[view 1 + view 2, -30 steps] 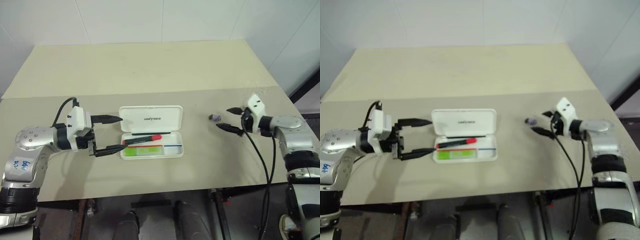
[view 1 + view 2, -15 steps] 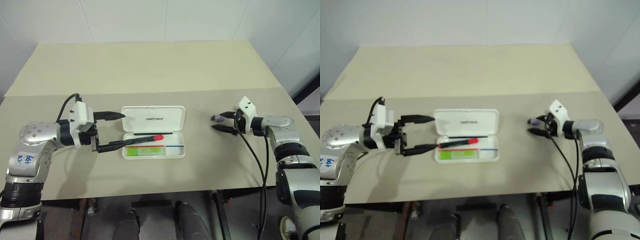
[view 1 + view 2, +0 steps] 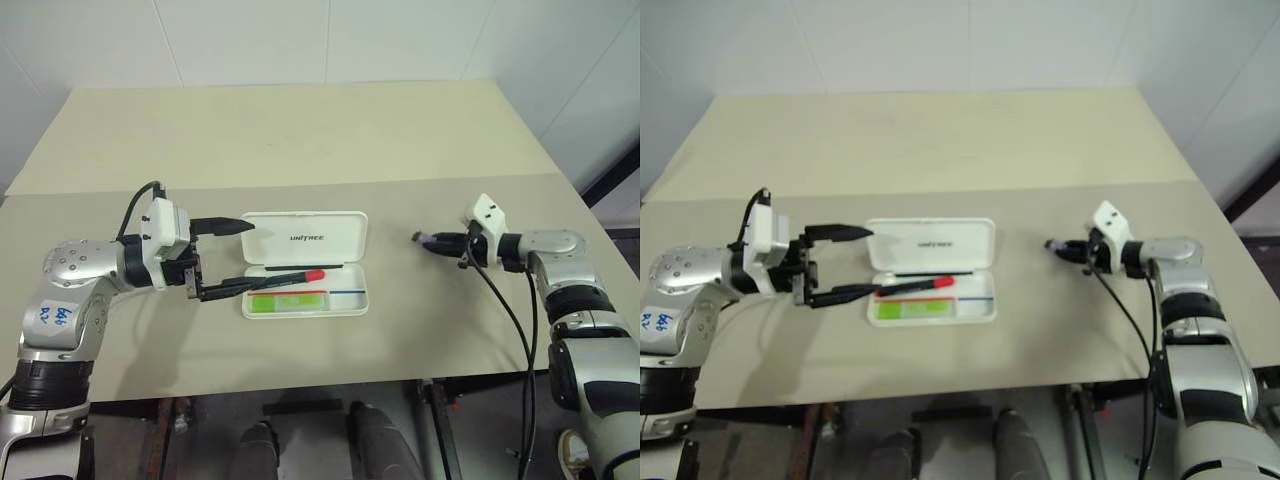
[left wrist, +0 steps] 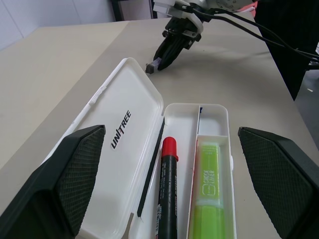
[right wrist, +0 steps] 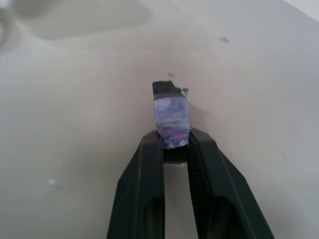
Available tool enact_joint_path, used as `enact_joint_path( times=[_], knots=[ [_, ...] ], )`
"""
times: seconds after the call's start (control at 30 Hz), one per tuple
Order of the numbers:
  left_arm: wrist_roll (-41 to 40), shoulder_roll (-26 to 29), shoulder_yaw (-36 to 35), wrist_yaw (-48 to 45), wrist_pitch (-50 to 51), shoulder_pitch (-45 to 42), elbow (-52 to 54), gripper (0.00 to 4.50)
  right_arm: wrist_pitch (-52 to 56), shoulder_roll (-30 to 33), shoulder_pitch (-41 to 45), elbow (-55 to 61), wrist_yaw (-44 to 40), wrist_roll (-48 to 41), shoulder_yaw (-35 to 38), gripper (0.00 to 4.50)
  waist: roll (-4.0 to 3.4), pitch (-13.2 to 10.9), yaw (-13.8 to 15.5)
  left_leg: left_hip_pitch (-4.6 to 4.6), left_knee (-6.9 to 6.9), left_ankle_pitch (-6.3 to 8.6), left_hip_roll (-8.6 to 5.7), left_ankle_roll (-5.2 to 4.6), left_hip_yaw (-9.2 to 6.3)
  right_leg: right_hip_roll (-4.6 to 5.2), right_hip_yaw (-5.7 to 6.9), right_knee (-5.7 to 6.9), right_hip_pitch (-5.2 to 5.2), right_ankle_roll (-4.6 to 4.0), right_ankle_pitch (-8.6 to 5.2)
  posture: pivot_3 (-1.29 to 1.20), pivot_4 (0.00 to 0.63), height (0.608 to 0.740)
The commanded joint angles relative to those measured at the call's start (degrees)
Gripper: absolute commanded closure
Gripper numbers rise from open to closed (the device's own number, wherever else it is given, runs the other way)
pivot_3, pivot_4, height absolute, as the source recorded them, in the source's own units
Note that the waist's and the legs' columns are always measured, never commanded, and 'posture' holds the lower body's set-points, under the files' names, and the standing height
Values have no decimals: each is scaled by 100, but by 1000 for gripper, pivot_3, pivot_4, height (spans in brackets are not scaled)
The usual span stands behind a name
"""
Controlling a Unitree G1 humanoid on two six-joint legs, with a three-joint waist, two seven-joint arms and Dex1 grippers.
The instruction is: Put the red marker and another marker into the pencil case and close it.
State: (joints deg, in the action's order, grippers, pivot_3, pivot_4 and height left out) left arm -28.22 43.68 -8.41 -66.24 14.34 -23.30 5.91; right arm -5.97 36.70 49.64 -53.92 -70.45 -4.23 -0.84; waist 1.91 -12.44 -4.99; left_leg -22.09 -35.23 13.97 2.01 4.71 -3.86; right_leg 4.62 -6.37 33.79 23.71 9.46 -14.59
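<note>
Finds the pencil case (image 3: 320, 228) lying open at the middle of the desk (image 3: 300, 140), lid flat on the far side, with the red marker (image 3: 296, 274) already in the tray's far compartment and the green highlighter (image 3: 288, 300) in the near one; leaves one small thing to put in, then the closing, by the look of it. Holds nothing in the left jaws, spread as wide as they go and level at the case's left end, one finger by the lid's left corner, the other low along the tray's left end, touching or just short of the marker's butt; cannot tell which. Keeps the right jaws pinched shut on a tiny purple object (image 5: 171, 119), well to the right of the case and low over the desk. Risks, first, trouble with that purple scrap, which looks to be part of the task; carrying it to the tray could crowd the compartments or block the lid. Risks, second, nudging the marker with the low left finger: could roll it or tip it onto the divider, then jam the lid on its cap. Risks, third, sliding the light case across the smooth desk when pushing the lid over from one end, with nothing pinning the tray. Risks, last, catching a finger between lid and tray, leaving the case ajar rather than snapped shut.
</note>
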Motion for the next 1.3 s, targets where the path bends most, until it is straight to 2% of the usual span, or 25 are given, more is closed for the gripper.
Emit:
enact_joint_path(
  times=[0.03, 0.2, 0.27, 0.37, 0.53, 0.7, 0.8, 0.97, 1.2, 1.3],
  knots=[
    [-25, 14, -63, -24, -125, -4, 36, 0, 772, 134, -582, 1896, -427, -630, 137, 4180, -1, 0, 14, 0, 0, 0, 0, 0, -1, 0, 0, 1, 0, 1, -1, 0, 150, 740],
    [-9, 3, -65, -6, -159, 113, 75, 0, 2362, 310, -1757, 4995, -523, -1450, -47, 4180, -2, -1, 46, -3, -2, 1, -1, 2, -8, 0, 2, 7, 0, 4, -6, 0, 150, 740],
    [-2, -6, -57, 12, -166, 155, 103, 0, 2789, 280, -2036, 5743, -410, -1624, -178, 4180, -1, -1, 47, -2, -4, 2, -1, 2, -9, 0, 2, 9, 0, 3, -7, 0, 150, 740],
    [12, -23, -38, 27, -181, 186, 116, 0, 3048, 207, -2201, 6217, -220, -1648, -349, 4180, 1, 0, 43, 1, -11, 1, -1, 2, -8, 0, 3, 6, -1, -7, -11, 0, 150, 740],
    [47, -76, 42, 62, -184, 112, 91, 0, 2797, -151, -2066, 5886, 47, -1197, -985, 4180, 3, 2, 39, -1, -29, 1, -1, 2, -7, 0, 3, 4, -4, -70, -45, 0, 150, 740],
    [45, -85, 34, 111, -154, 135, 157, 0, 2553, -362, -1769, 5385, 178, -818, -1368, 4180, 4, 2, 39, -6, -35, 1, -1, 1, -8, 0, 3, 7, -3, -62, -40, 0, 150, 740],
    [37, -77, 15, 150, -127, 171, 210, 0, 2429, -371, -1699, 5226, 144, -722, -1433, 4180, 4, 2, 42, -5, -34, 1, -1, 1, -9, 0, 4, 11, -2, -59, -38, 0, 150, 740],
    [7, -49, -22, 212, -81, 256, 316, 0, 2379, -352, -1685, 5145, 71, -677, -1477, 4180, 4, 2, 50, -7, -30, 5, -1, 1, -10, 0, 5, 10, -2, -6, -9, 0, 150, 740],
    [-5, -18, -44, 239, -74, 267, 341, 0, 2220, -216, -1714, 5080, -164, -599, -1521, 4180, 4, 2, 49, -6, -30, 6, -1, 0, -9, 0, 6, 9, -2, -9, -11, 0, 150, 740],
    [4, -23, -35, 237, -78, 241, 324, 0, 2256, -154, -1656, 5058, -238, -617, -1470, 3157, 4, 2, 54, -6, -30, 6, -1, 0, -10, 0, 6, 9, -2, -12, -12, 0, 150, 740]
  ],
)
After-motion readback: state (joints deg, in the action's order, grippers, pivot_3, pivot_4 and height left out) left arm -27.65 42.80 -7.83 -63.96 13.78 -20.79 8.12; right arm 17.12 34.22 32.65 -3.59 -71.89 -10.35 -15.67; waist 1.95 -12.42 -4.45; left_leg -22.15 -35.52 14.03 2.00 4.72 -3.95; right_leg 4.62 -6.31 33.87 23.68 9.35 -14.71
